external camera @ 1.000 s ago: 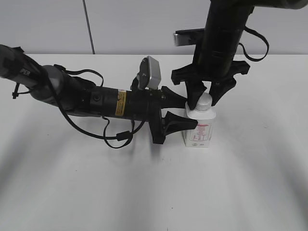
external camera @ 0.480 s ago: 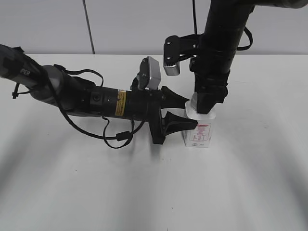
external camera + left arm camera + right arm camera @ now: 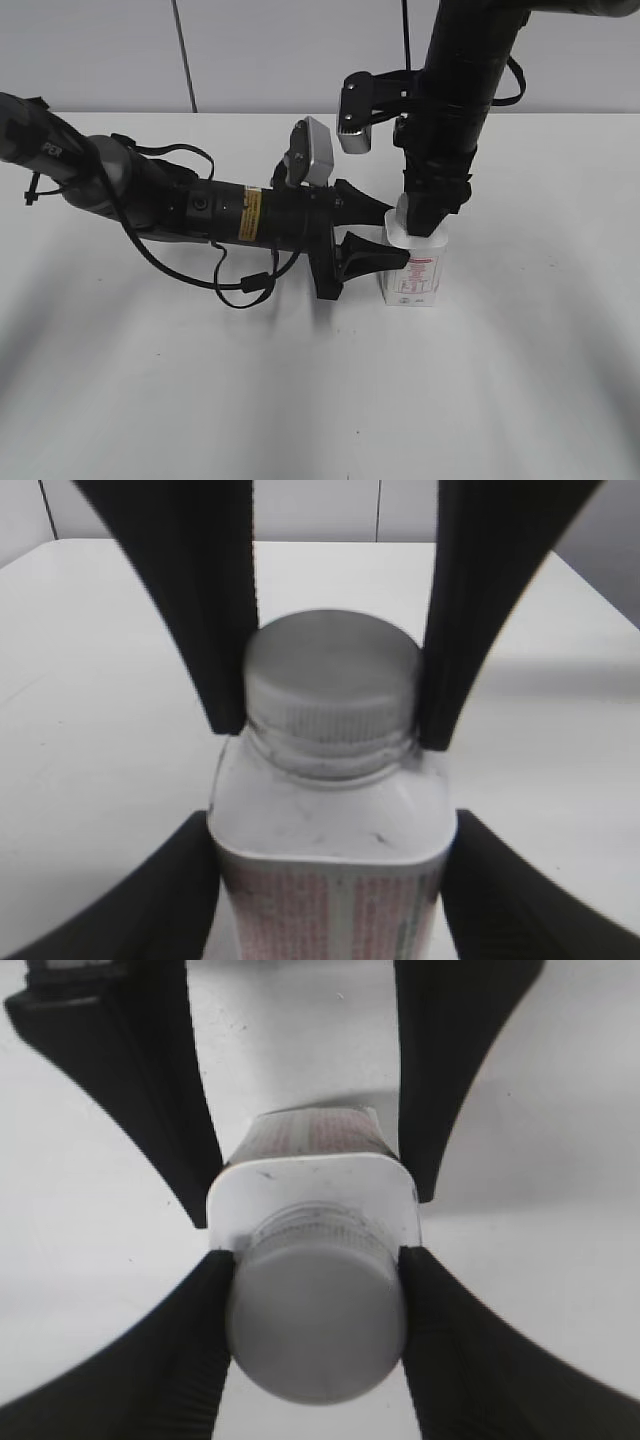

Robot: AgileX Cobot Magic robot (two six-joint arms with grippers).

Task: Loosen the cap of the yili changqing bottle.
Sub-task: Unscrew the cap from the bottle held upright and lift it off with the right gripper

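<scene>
Step in hand: unscrewing. Yili changqing bottle (image 3: 412,276) upright mid-worktop, toward the far edge, clamped at the body by left hand (image 3: 372,236). Right hand (image 3: 316,1260) closed around cap (image 3: 316,1340) (from above). Next: open right fingers, turn wrist back for a new grip.

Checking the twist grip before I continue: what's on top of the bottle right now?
The white cap sits on the bottle neck, pinched between the right gripper fingers. The left gripper clamps the body. Whether the threads have loosened is hidden under the cap.
</scene>
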